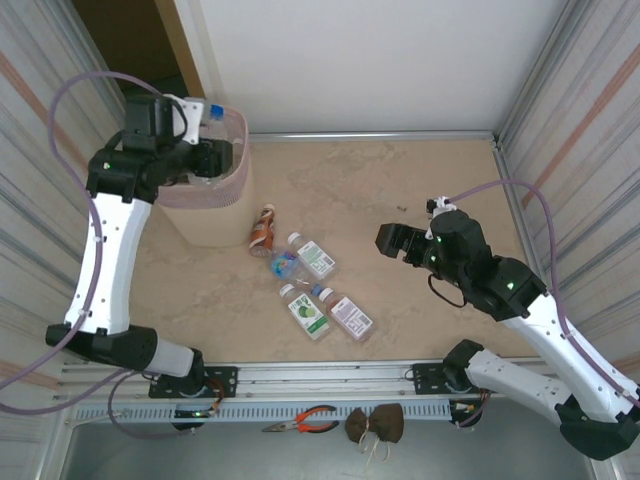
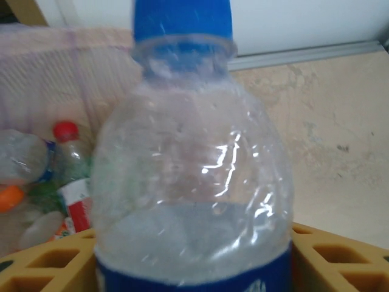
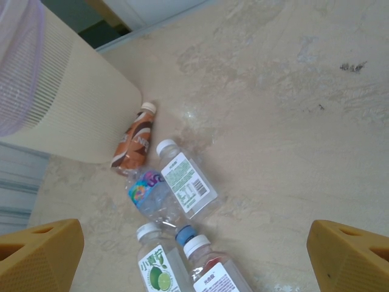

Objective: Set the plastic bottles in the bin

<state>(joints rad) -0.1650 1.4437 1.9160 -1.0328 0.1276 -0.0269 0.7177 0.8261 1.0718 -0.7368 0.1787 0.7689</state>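
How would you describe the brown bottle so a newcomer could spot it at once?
Find the tall pale pink mesh bin with a cream base, far left on the table. Small plastic bottles lie just right of it; take the brown-and-orange bottle nearest its base. It alone is opaque brown; its neighbours are clear.
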